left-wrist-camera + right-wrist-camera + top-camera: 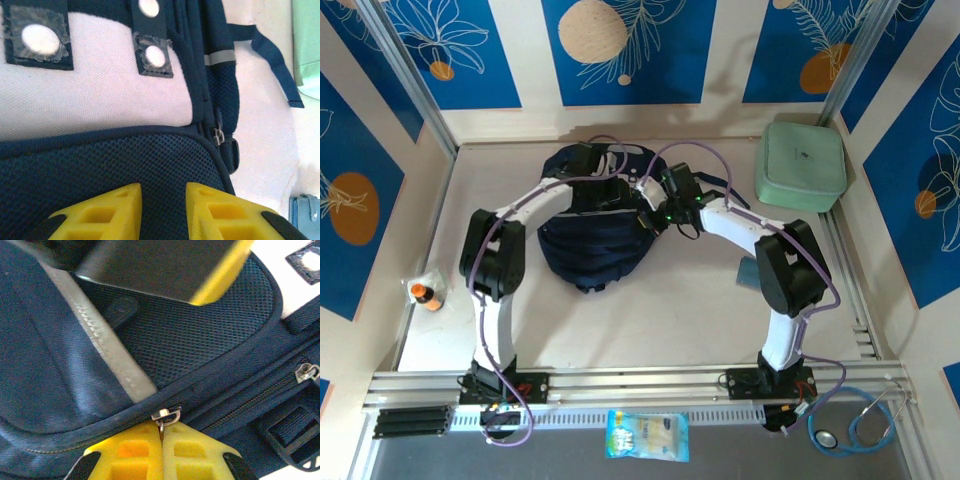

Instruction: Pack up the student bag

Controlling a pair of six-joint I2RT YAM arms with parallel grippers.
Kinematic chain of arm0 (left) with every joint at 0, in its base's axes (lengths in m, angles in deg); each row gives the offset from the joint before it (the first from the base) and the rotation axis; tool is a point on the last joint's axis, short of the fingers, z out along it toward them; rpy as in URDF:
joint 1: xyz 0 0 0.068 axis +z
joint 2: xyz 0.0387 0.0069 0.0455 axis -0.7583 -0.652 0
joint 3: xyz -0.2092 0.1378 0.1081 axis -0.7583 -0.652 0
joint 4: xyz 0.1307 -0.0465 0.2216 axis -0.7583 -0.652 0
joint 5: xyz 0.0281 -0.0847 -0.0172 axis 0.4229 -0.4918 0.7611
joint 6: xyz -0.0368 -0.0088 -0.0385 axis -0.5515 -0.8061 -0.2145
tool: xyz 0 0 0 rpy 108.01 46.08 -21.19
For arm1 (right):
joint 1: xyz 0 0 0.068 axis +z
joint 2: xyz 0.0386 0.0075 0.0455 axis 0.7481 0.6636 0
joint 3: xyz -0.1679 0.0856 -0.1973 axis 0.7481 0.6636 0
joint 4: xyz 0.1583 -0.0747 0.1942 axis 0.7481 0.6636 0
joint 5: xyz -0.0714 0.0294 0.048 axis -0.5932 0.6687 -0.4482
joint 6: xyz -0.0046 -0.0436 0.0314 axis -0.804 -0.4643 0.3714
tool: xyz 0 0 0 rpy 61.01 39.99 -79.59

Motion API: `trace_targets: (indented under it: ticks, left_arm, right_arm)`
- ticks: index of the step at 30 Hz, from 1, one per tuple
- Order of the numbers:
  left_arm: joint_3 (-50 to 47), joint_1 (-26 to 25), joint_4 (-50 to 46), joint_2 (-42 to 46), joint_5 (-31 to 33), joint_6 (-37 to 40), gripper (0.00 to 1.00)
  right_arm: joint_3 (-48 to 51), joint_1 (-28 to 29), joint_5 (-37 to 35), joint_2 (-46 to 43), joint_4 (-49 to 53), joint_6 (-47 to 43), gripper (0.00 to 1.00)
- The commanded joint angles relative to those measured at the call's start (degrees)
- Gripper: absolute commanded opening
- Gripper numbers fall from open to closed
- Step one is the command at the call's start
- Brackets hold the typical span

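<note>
Right claw [161,436] pinched tight on a zipper pull [165,415] of the student bag [588,255]. Left claw [164,196] parted, gripping nothing (sits over the bag's navy mesh panel [125,160]).

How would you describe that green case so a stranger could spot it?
Look to the far right corner of the table, past the navy backpack. The pale green case lies flat there: square, round-cornered, far paler and smaller than the dark bag.

Light: I see bright, even overhead light, soft shadows on the table [650,320] | Glare: pale panel of the student bag [100,100] washes out | Focus: I get close-up blur in both wrist views
</note>
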Motion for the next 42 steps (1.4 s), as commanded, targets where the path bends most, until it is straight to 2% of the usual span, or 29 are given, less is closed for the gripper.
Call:
trace_targets:
  ticks: [1,7,20,24,33,36,39,42]
  left_arm:
    - [1.25,-0.42,-4.70,-3.47,0.67,-3.50,0.29]
    - [3.10,-0.42,-4.49,-5.44,3.05,-6.97,0.26]
    - [5.93,-0.34,-4.36,-10.47,2.93,-9.18,0.23]
    - [5.64,-0.34,-3.31,-11.36,2.15,-10.45,0.23]
    - [3.28,0.01,-0.38,-11.40,0.96,-13.53,0.22]
    - [3.09,0.10,-0.16,-10.99,0.73,-13.52,0.22]
    - [2.59,0.22,0.43,-9.22,-0.02,-13.24,0.23]
    - [1.20,0.39,1.21,-5.20,-0.64,-12.65,0.31]
  right_arm:
    - [1.21,2.30,0.95,-1.56,1.29,3.05,0.00]
    - [3.44,4.46,-2.43,-2.73,3.37,6.96,0.00]
    - [8.08,10.81,-1.09,-11.11,6.10,14.19,0.02]
    - [6.77,12.45,-0.42,-9.88,3.76,17.80,0.02]
    - [3.15,17.80,-4.41,-3.50,-0.62,30.34,0.05]
    - [3.40,18.05,-5.79,-4.13,-0.86,34.23,0.10]
    - [6.25,16.97,-6.85,-7.58,-1.80,37.67,0.19]
    - [10.47,15.13,-7.26,-12.92,-2.65,40.37,0.29]
